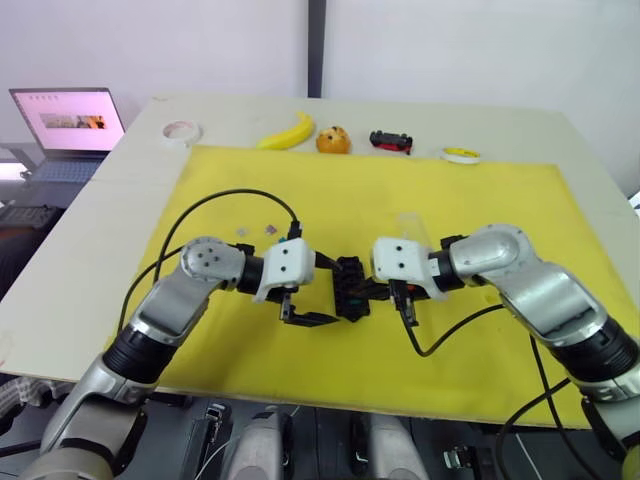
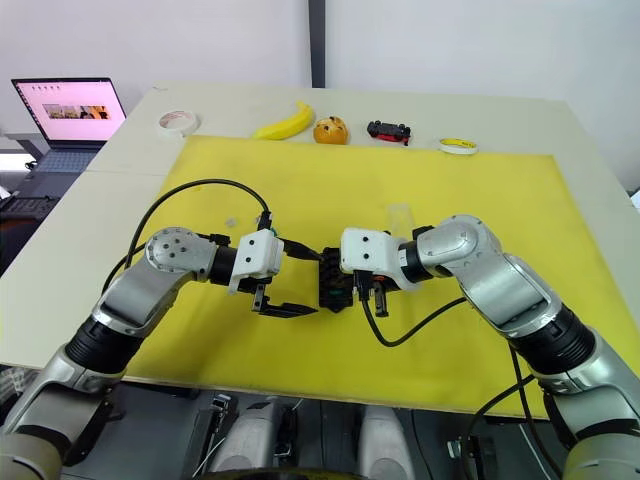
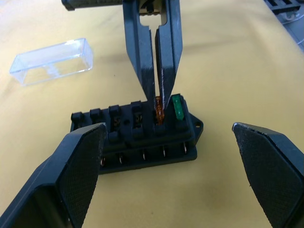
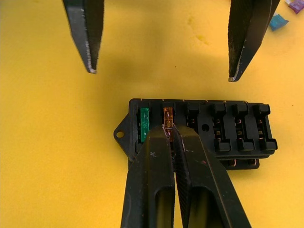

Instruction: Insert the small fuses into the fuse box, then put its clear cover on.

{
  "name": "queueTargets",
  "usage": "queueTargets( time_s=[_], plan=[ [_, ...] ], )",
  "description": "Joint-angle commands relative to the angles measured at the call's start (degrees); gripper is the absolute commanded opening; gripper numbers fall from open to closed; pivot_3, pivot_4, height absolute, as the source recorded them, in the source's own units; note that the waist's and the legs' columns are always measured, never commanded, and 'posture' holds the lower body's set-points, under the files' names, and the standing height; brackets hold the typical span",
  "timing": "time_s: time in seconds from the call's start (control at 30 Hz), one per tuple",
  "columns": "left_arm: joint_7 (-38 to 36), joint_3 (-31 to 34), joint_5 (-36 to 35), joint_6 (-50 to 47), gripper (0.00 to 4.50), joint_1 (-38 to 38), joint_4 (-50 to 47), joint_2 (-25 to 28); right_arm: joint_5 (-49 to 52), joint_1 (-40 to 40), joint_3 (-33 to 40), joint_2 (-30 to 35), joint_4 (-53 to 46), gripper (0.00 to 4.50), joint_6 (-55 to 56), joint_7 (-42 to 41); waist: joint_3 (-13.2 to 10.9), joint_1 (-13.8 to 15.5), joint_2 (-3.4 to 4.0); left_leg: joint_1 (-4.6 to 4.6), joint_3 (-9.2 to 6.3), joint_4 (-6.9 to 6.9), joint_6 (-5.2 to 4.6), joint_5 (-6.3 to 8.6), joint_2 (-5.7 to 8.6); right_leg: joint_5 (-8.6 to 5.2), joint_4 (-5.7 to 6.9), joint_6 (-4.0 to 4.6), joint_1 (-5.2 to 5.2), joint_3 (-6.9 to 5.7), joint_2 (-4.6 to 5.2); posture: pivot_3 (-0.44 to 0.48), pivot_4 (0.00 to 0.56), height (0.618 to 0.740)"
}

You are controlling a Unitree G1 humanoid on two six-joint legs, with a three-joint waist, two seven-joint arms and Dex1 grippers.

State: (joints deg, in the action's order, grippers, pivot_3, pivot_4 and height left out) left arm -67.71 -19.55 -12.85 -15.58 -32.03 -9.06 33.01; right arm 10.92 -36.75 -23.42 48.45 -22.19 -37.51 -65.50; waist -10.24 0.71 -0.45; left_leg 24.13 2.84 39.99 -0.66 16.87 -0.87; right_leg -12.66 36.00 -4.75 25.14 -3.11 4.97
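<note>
The fuse box [image 4: 202, 130] lies on the yellow mat [image 1: 450, 200] around the middle of it, between the two grippers. A green fuse [image 4: 144, 124] sits in its end slot, and an orange-brown fuse [image 4: 167, 117] stands in the slot next to it; the other slots along that row look empty. The right gripper [image 4: 171, 129] is directly over the box, its two fingers pressed together on the orange-brown fuse. The left gripper [image 1: 312, 303] is just beside the box on the opposite side, fingers spread wide and holding nothing. The clear cover [image 3: 52, 61] rests on the mat a little beyond the box. More small fuses [image 1: 258, 231] lie loose on the mat behind the left arm, a teal one [image 4: 278, 22] and a purple one [image 4: 295, 5] among them.
</note>
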Motion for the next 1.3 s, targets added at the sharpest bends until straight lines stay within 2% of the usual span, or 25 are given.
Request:
queueTargets(
  time_s=[0.03, 0.17, 0.27, 0.37, 0.73, 0.97, 1.07, 1.17, 1.2, 1.3],
  plan=[
    [0.0, -0.1, 0.6, 1.4, 4.47, -0.1, -1.1, -0.4, 0.2, -0.2, 0.7, -0.4, -1.7, 0.00, -0.5, -0.2, 0.0, 0.0, 0.00, 0.00, 0.00, 0.00, 0.00, 0.00, 0.00, 0.00, 0.00, 0.00, 0.00, 0.00, 0.00, 0.000, 0.150, 0.740],
    [0.0, 0.0, 1.0, 1.8, 4.47, -0.1, -0.5, -0.5, 0.6, -0.5, 1.2, -0.2, -1.7, 0.00, -0.7, -0.7, 0.0, 0.0, 0.00, 0.00, 0.00, 0.01, 0.00, 0.00, 0.00, 0.00, 0.01, 0.00, 0.00, 0.00, 0.00, 0.000, 0.150, 0.740],
    [0.0, 0.1, 1.2, 2.1, 4.50, -0.1, -0.2, -0.5, 1.2, -1.0, 2.0, -0.4, -1.7, 1.08, -1.2, -0.8, 0.0, 0.0, 0.00, 0.00, 0.01, 0.01, 0.00, 0.00, 0.00, 0.00, 0.01, 0.00, 0.00, 0.00, 0.00, 0.000, 0.150, 0.740],
    [-0.2, 0.2, 1.2, 2.2, 4.50, 0.0, -0.1, -0.4, 2.0, -1.9, 2.8, -0.3, -2.4, 2.51, -1.8, -1.0, 0.0, 0.0, 0.00, 0.00, 0.01, 0.02, -0.01, 0.00, 0.01, 0.00, 0.01, 0.00, 0.00, 0.00, 0.01, 0.000, 0.150, 0.740],
    [-1.0, 0.7, 0.8, 2.2, 4.50, 0.3, 0.1, 0.0, 3.3, -2.2, 6.5, 1.0, -3.7, 2.51, -2.7, -0.7, 0.0, 0.1, 0.00, 0.00, 0.01, 0.02, -0.01, 0.01, 0.01, 0.00, 0.02, 0.00, 0.00, 0.00, 0.01, 0.000, 0.150, 0.740],
    [-2.3, 1.0, -0.6, 2.6, 4.50, 0.1, 0.8, -0.5, 14.1, 8.7, 19.5, -5.8, -5.3, 2.51, 0.0, 2.8, 0.0, 0.0, -0.02, -0.02, -0.01, 0.03, -0.02, 0.01, 0.01, 0.00, 0.01, 0.00, -0.06, 0.00, 0.00, 0.000, 0.150, 0.740],
    [-3.0, 1.2, -1.0, 2.5, 4.50, -0.2, 1.4, -0.8, 16.3, 16.5, 22.3, -8.5, -6.4, 1.68, 0.8, 5.7, 0.0, 0.1, -0.01, -0.05, -0.02, 0.03, -0.02, 0.01, 0.00, 0.00, 0.01, 0.00, -0.11, 0.00, 0.01, 0.000, 0.150, 0.740],
    [-3.6, 0.9, -1.0, 3.1, 4.50, -0.5, 1.8, -1.0, 17.1, 20.4, 22.9, -10.9, -7.2, 0.26, 1.3, 8.8, 0.0, 0.0, -0.01, -0.20, -0.01, 0.03, -0.07, 0.04, 0.01, 0.00, -0.01, -0.01, -0.25, 0.00, 0.01, 0.000, 0.150, 0.740],
    [-3.7, 0.7, -0.8, 3.6, 4.50, -0.6, 2.0, -1.2, 17.0, 21.3, 22.6, -11.4, -7.3, 0.06, 1.5, 9.5, 0.0, -0.1, -0.01, -0.24, 0.00, 0.03, -0.07, 0.04, 0.01, -0.01, 0.00, -0.01, -0.26, 0.01, 0.01, 0.000, 0.150, 0.740],
    [-3.9, 0.5, -0.4, 4.1, 4.50, -0.9, 2.6, -1.5, 16.2, 22.8, 21.6, -11.6, -7.2, 0.06, 2.3, 10.8, 0.0, 0.0, -0.01, -0.45, 0.01, 0.02, -0.08, 0.05, 0.00, -0.01, 0.02, 0.00, -0.41, 0.04, -0.03, 0.000, 0.150, 0.740]
  ],
)
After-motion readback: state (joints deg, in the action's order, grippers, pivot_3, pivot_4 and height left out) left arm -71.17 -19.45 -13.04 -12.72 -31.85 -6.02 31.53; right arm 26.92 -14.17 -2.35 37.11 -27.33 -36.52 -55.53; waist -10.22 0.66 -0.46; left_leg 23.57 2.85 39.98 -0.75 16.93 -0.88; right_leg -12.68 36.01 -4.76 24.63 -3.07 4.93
